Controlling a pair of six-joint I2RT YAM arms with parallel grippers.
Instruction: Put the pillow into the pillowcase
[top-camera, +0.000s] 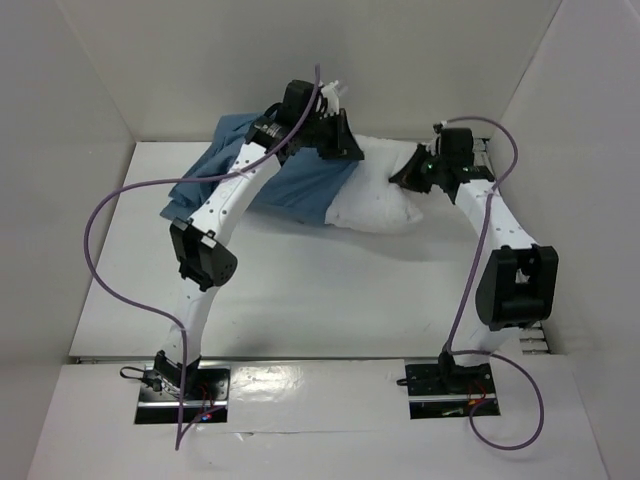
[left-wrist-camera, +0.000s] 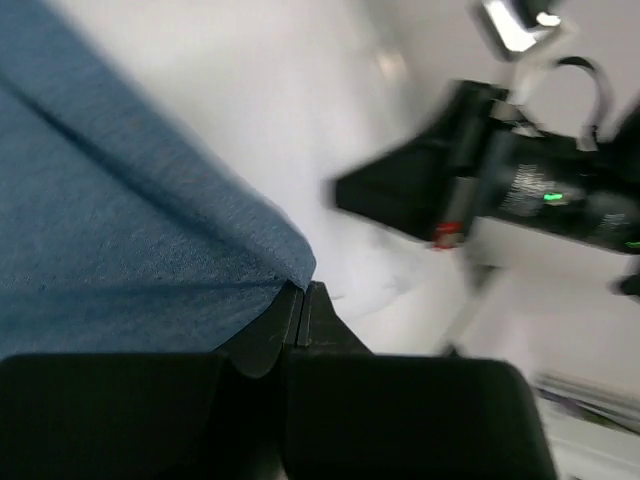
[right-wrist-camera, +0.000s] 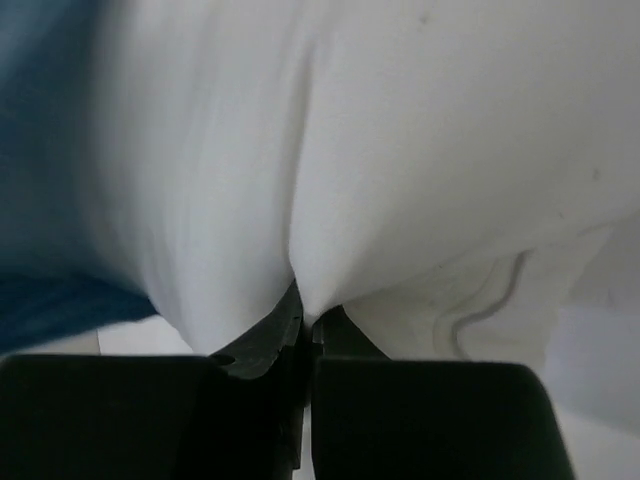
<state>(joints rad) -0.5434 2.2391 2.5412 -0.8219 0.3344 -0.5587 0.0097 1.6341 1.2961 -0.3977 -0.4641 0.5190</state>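
Counting what I work with: one pillow (top-camera: 385, 208), one pillowcase (top-camera: 300, 180), two grippers. My left gripper (left-wrist-camera: 302, 298) is clenched on the pillowcase's right edge (only a thin pinch at the hem). My right gripper (right-wrist-camera: 305, 322) is clenched on a fold of the pillow's white cloth. Both things lie at the far side of the table (top-camera: 330, 300), pillowcase left, pillow right, with the pillow's left end covered by blue. The far wall (top-camera: 300, 70) stands close behind them; the room to move is on the near side, toward my bases.
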